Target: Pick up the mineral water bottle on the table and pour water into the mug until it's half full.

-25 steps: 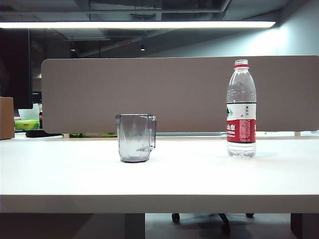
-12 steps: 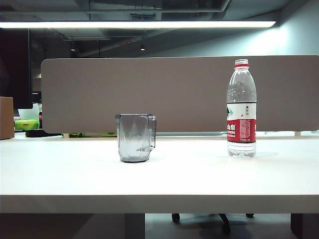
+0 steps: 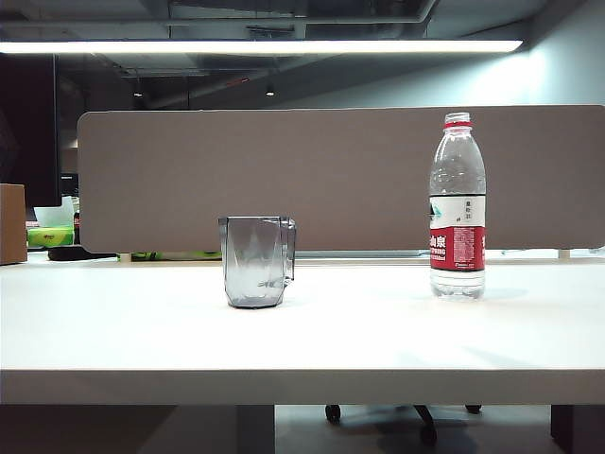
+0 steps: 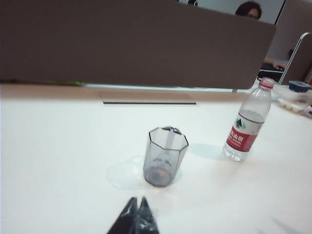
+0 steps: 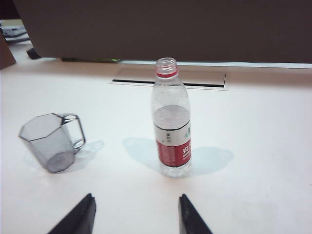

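The mineral water bottle stands upright on the right of the white table, uncapped, with a red neck ring and red-and-white label; water fills it to about the label's top edge. The smoky-grey faceted mug stands left of centre and looks empty. Neither gripper shows in the exterior view. In the left wrist view my left gripper is shut, empty, its tips close before the mug, the bottle off to the side. In the right wrist view my right gripper is open and empty, short of the bottle, with the mug beside it.
A grey partition panel runs along the table's far edge. A cardboard box sits at the far left. A cable slot lies in the table behind the bottle. A person sits beyond the panel.
In the exterior view the mug and bottle have not moved, and no arm has come into sight.
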